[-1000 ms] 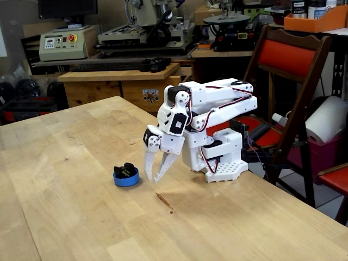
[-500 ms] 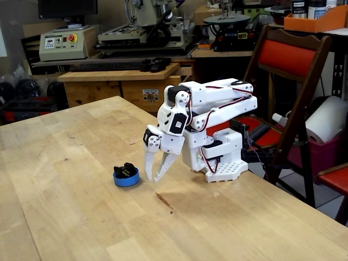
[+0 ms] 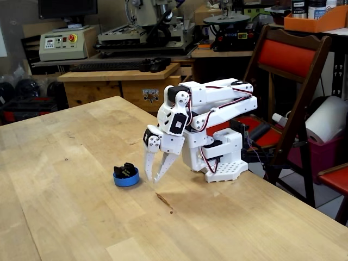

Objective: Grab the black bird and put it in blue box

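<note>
Blue box (image 3: 126,178) on the table (image 3: 65,217): small, shallow, round blue plastic dish. Bird (image 3: 126,170) sits inside it, glossy black, poking up above the rim; beak and belly too small to make out. My jaws (image 3: 153,180) hang just right of the box in the fixed view, tips pointing down close to the table, parted a narrow way, holding nothing, not touching box or bird. Fingers (image 3: 148,166) are white plastic, tapered, pointed. My arm (image 3: 217,100) is white printed plastic with black servos and red wiring, folded back over its base (image 3: 223,160). Table is pale wood, butcher-block planks, with a small dark sliver-like mark (image 3: 163,200) right of the box. Compared with half a second and a second ago: nothing has moved, bird in box, jaws same spot, same gap.
</note>
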